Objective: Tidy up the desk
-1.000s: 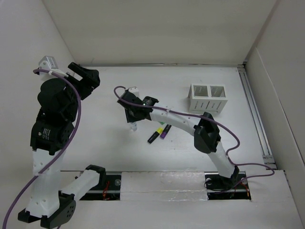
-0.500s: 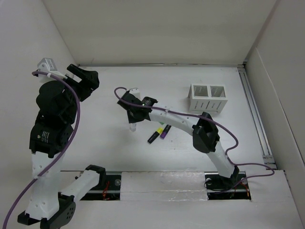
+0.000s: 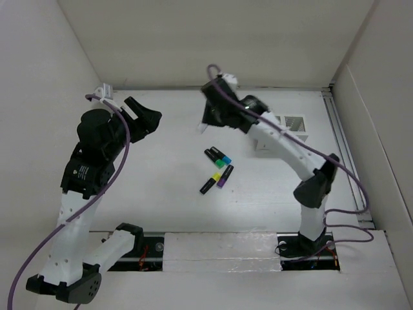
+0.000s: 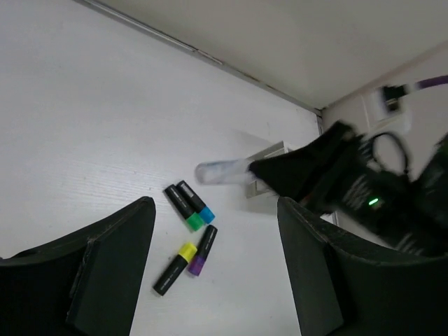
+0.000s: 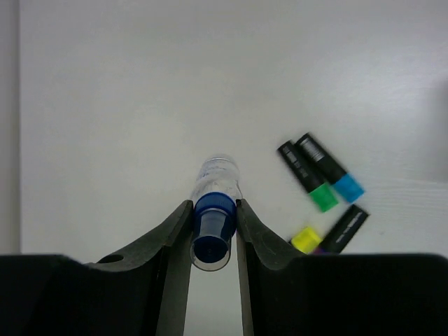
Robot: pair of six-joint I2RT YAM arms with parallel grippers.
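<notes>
The desk [image 3: 129, 187] is a broad white tabletop. My right gripper [image 3: 205, 124] is raised over its back middle and shut on a small clear bottle with a blue cap [image 5: 215, 203]; the bottle also shows blurred in the left wrist view [image 4: 220, 171]. Four black highlighters lie mid-desk: green [image 3: 216, 159], blue [image 3: 223, 155], yellow [image 3: 208, 183] and purple [image 3: 224, 177]. My left gripper [image 3: 152, 120] is open and empty, held high at the left, looking down at the highlighters [image 4: 183, 208].
A white slotted organizer box [image 3: 294, 124] stands at the back right, partly hidden behind my right arm. White walls close in the left, back and right sides. A metal rail [image 3: 345, 155] runs along the right edge.
My right gripper has risen from the desk left of the highlighters and swung toward the back with the bottle, uncovering the green and blue ones. My left gripper has moved right.
</notes>
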